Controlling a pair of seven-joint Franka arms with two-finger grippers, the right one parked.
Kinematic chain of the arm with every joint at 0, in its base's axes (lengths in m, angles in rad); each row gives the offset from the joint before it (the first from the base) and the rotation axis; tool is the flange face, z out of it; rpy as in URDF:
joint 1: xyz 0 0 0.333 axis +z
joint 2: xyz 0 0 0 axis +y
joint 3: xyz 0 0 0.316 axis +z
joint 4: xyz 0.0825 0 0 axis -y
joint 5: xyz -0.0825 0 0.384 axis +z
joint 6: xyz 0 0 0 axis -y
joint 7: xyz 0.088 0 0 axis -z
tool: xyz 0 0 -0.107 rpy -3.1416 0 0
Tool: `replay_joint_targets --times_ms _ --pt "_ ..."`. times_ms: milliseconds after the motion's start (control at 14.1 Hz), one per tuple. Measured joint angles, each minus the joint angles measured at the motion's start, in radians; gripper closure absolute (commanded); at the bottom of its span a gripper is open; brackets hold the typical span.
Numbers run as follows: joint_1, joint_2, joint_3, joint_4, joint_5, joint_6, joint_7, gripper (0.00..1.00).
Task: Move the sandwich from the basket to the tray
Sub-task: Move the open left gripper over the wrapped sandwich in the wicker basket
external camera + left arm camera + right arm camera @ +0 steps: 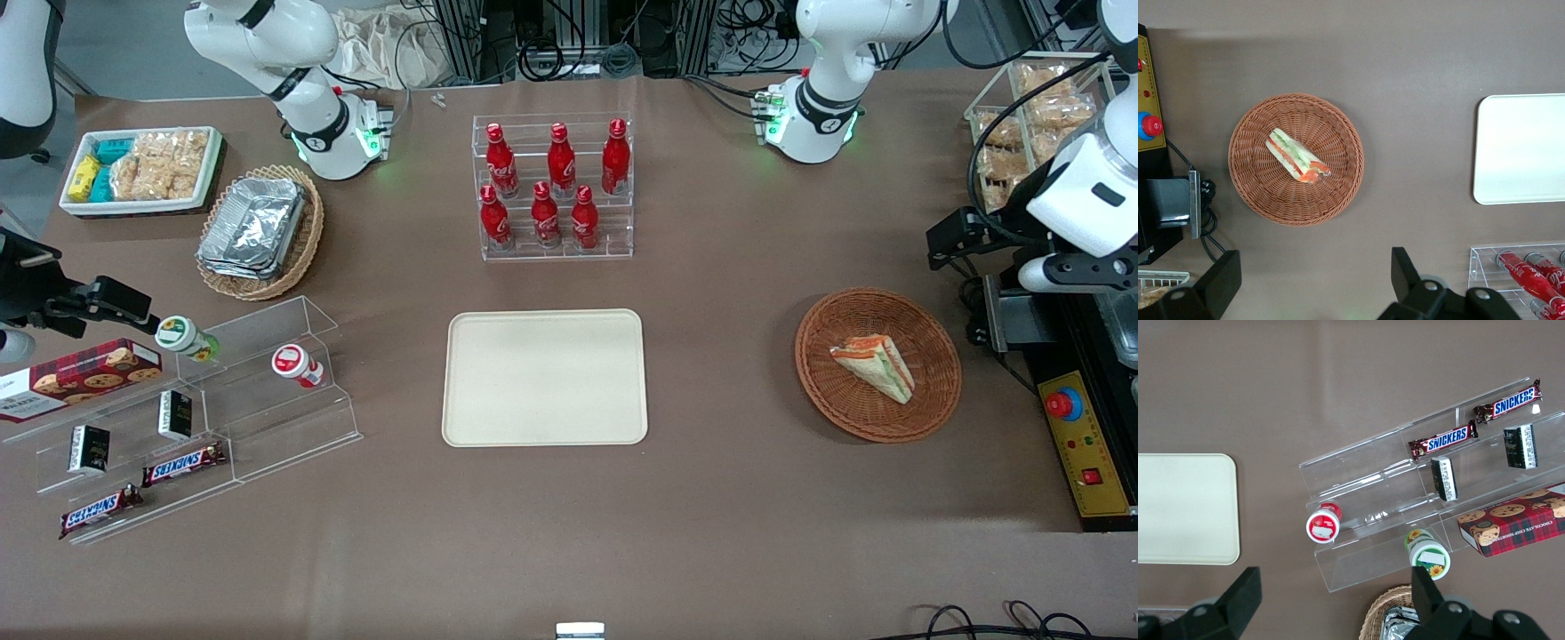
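Starting at the parked arm's end of the counter, you have a white box of snacks (133, 207) at the corner farthest from the front camera. Just beside it is a tan wicker basket (307, 240) stacked with foil trays (253, 227). Nearer the camera is a clear stepped shelf (267, 391) carrying a cookie box (80, 378), two capped cups and Snickers bars (182, 462). Mid-counter, a clear rack (556, 253) holds six red bottles (561, 160) upright, and the tray (544, 376) lies flat on the counter, nearer the camera's edge than that rack and well apart from it. Toward the working arm's end sits the round brown basket (853, 409), with the sandwich (876, 364) lying on its side inside, resting on the woven floor near the middle, filling layers showing. Your hand (1315, 267) hangs above the bare counter at that same end, a little farther from the front camera than the basket and not over the sandwich. Its fingers (1218, 283) are spread wide, gripping nothing and touching nothing. A black and yellow control box (1085, 444) with a red button sits at the counter's end edge.
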Motion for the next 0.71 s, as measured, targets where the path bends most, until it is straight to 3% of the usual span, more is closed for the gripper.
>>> replay_joint_targets --times_ms 708 --pt "0.003 0.002 0.005 0.0 0.001 -0.046 -0.071 0.0"
